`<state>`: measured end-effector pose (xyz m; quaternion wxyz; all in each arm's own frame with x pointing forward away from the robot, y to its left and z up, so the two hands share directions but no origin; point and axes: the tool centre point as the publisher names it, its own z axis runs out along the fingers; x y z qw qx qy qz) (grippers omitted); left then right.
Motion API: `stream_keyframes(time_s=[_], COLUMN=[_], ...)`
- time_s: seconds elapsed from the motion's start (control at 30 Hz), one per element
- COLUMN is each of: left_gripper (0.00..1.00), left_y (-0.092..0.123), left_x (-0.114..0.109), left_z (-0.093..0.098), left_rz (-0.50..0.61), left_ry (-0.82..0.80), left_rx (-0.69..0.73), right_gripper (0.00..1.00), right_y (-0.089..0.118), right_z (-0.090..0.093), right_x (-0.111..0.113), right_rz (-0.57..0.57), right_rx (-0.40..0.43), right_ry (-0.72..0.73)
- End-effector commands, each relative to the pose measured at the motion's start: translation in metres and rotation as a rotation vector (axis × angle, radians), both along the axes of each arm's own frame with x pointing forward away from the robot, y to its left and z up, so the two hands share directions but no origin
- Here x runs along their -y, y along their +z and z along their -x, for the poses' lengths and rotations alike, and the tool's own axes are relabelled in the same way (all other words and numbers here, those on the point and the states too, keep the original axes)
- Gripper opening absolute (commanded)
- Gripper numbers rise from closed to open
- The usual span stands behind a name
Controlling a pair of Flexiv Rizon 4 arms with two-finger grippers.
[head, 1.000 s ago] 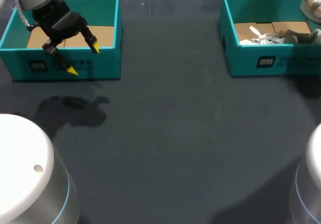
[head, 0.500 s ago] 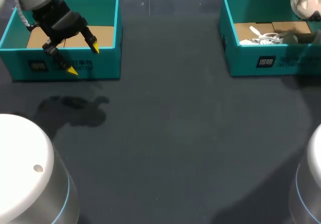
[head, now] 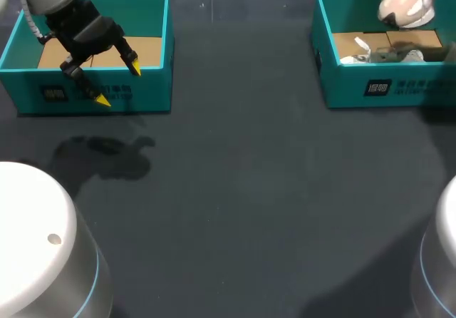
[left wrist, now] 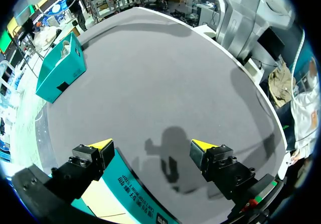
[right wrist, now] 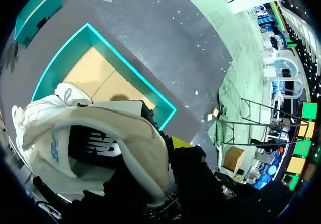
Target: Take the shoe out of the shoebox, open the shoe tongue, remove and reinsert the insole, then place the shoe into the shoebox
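One shoe (right wrist: pixel 125 133) between right fingers (right wrist: pixel 180 142), above shoebox (head: pixel 385 90)

The shoe (right wrist: pixel 90 133) is seen to be cream-white, with what seems a blue mark. The shoebox (head: pixel 370 83) and the other box (head: pixel 153 83) are coloured teal, tan inside. The table (head: pixel 249 190) is dark grey.

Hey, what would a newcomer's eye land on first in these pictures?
Probably the white shoe, up in the air over the teal box at far right. After that, the left end effector, yellow-tipped fingers open, hanging above the front wall of the other teal box at far left.
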<state>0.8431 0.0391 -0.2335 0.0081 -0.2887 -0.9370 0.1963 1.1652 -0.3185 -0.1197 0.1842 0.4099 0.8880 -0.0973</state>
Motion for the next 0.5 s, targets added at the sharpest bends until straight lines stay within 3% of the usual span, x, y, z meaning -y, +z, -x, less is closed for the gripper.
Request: stream_keyframes(time_s=[0.03,0.13,0.17,0.5], left_gripper=[1.00,1.00,1.00,1.00], left_y=[0.000,0.000,0.000,0.000], left_x=[-0.001,-0.001,-0.001,-0.001], left_z=[0.000,0.000,0.000,0.000], left_rz=[-0.002,-0.002,-0.002,-0.002], left_ry=[-0.001,-0.001,-0.001,-0.001], left_rx=[0.001,0.001,0.001,0.001], right_gripper=[0.00,0.00,0.00,0.00], right_y=[-0.006,-0.009,-0.009,-0.009], right_z=[0.003,0.011,0.016,0.016], right_x=[0.001,0.004,0.009,0.009], right_rz=[-0.022,0.010,0.021,0.021], right_rx=[0.037,0.042,0.049,0.049], right_ry=[-0.240,-0.372,-0.477,-0.477])
